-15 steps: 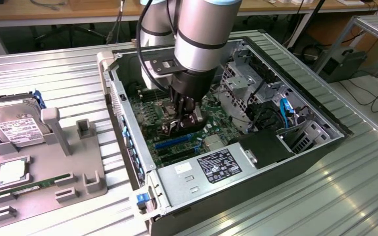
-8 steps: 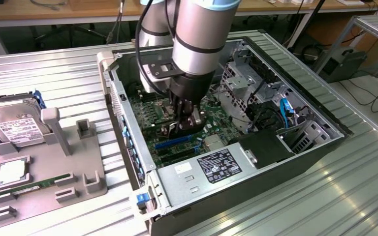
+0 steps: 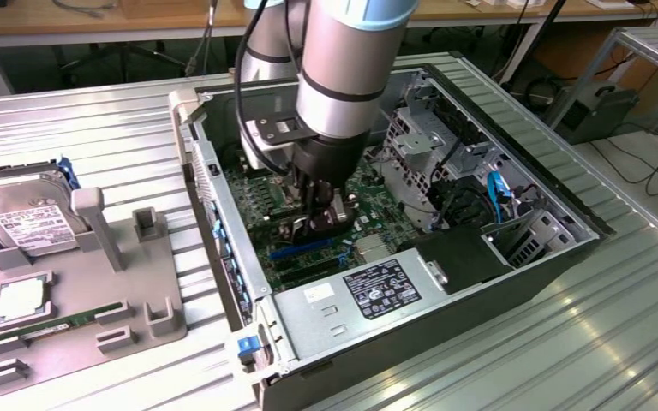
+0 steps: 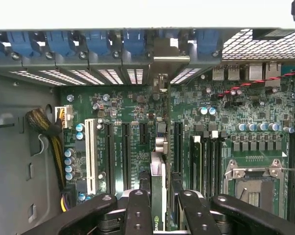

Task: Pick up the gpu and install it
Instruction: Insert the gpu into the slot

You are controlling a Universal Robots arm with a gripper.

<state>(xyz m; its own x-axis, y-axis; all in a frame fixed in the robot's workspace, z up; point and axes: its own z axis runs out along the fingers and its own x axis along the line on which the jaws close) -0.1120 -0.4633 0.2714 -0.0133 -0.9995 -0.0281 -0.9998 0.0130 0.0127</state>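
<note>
Our gripper (image 4: 162,196) has its fingers (image 4: 137,208) clamped on the gpu (image 4: 157,171), held edge-on between them above the motherboard (image 4: 220,122), so we should hold it parallel to the expansion slots (image 4: 178,147) beside the fingers and press evenly.
</note>
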